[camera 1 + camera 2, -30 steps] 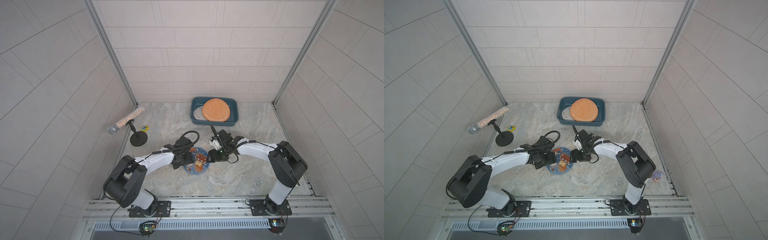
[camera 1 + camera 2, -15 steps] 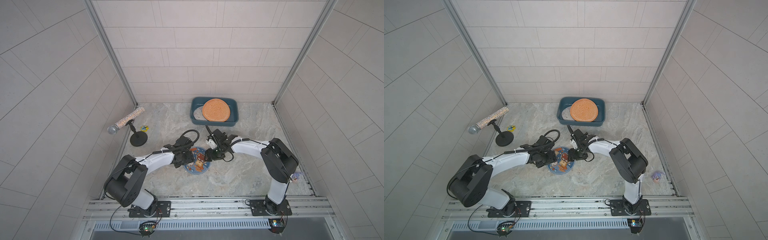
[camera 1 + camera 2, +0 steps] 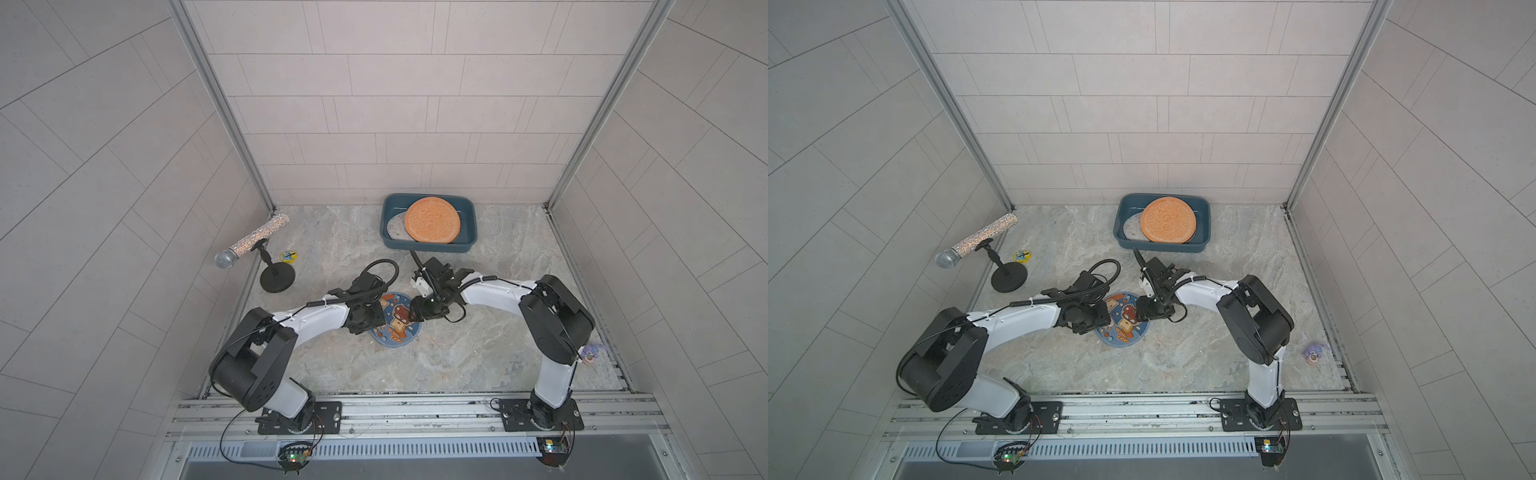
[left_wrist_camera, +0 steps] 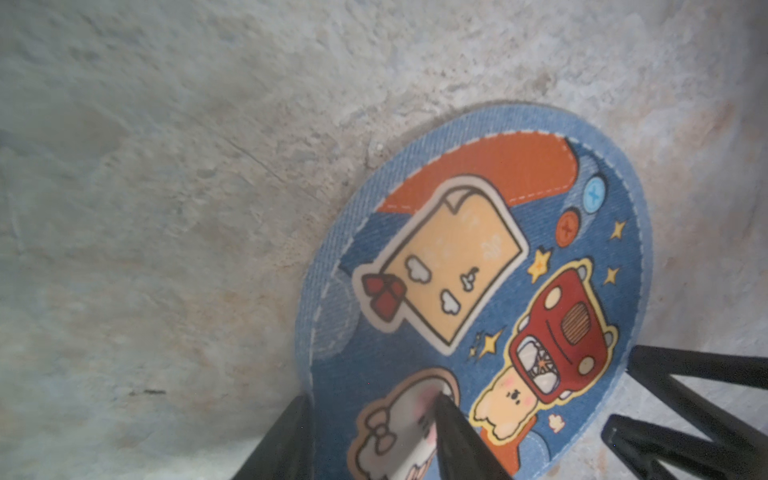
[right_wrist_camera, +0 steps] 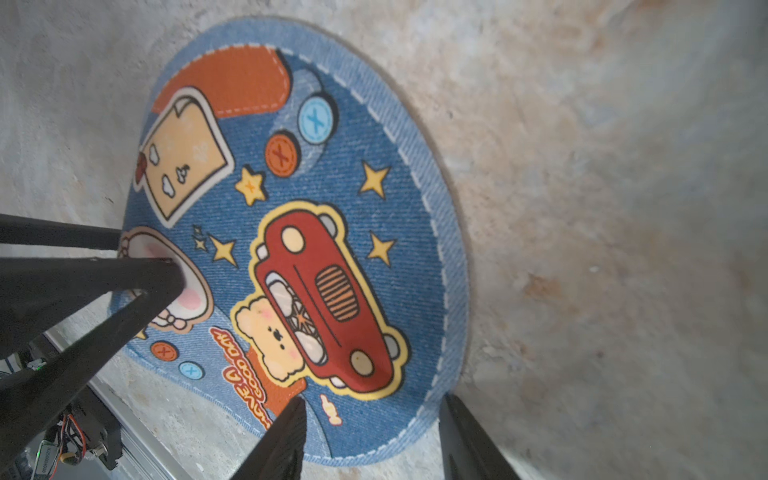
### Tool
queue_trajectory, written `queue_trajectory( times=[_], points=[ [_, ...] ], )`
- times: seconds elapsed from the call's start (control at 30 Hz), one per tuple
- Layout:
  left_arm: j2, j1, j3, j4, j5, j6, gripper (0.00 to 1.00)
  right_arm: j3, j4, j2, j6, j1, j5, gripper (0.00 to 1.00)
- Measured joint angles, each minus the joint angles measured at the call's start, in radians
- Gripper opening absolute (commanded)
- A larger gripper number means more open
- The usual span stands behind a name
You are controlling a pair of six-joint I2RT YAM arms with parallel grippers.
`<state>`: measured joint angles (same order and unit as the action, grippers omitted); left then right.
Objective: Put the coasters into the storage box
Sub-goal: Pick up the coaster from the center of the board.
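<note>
Blue coaster [image 3: 397,326] btwn L hand [image 4: 370,401], R hand [image 5: 372,399], prob. unclamped

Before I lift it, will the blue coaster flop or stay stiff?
Likely bends a little: the blue coaster looks thin, with a woven face. Probably light, being so thin. It is buckling up between the two hands.

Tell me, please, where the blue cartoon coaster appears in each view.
In a top view: blue cartoon coaster lies between left hand and right hand.
In a top view: coaster likewise between them.
Left wrist: coaster close up, rim inside left hand.
Right wrist: coaster close up, rim inside right hand.
Shared landmark: its red car print.
</note>
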<state>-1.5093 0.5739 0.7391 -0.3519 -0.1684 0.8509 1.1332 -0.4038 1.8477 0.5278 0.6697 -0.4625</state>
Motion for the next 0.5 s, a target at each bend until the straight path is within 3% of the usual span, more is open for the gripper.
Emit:
queue_trajectory(
  times=[0.3, 0.5],
  points=[
    [-0.005, 0.000, -0.010, 0.004, -0.010, 0.010, 0.02, -0.002, 0.011, 0.000, 0.000, 0.000, -0.003, 0.54],
    [-0.002, 0.000, -0.005, -0.005, -0.016, 0.006, 0.00, -0.023, 0.033, -0.014, 0.000, -0.010, -0.022, 0.59]
  ],
)
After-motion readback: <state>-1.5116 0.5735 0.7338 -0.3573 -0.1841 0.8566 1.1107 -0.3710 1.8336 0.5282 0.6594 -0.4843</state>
